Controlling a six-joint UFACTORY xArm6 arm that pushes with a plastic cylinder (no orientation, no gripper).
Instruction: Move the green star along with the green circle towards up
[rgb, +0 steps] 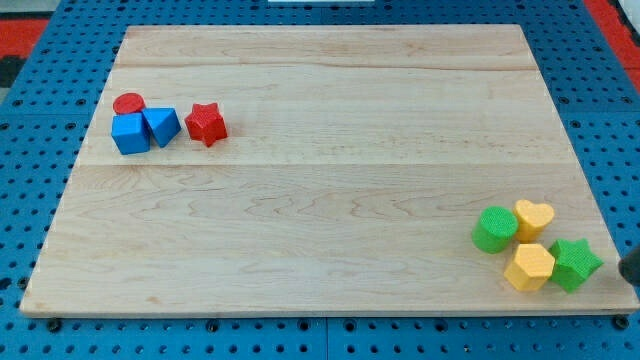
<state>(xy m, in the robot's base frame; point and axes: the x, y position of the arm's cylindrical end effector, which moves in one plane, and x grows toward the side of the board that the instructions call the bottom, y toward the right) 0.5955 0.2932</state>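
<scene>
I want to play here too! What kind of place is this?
Probably a robot lab bench: a pale wooden board on blue pegboard, with toy blocks like the green star block and green circle block.

Bright, even overhead lighting. Soft, short shadows under the small coloured blocks. Faint sheen across the pale wooden board (330, 200) near the view's top. Slightly soft focus overall, mild compression blur at edges.

Green star (575, 264) flat near tabletop bottom-right corner; green circle (494, 229) lying up-left of it, apart.
</scene>
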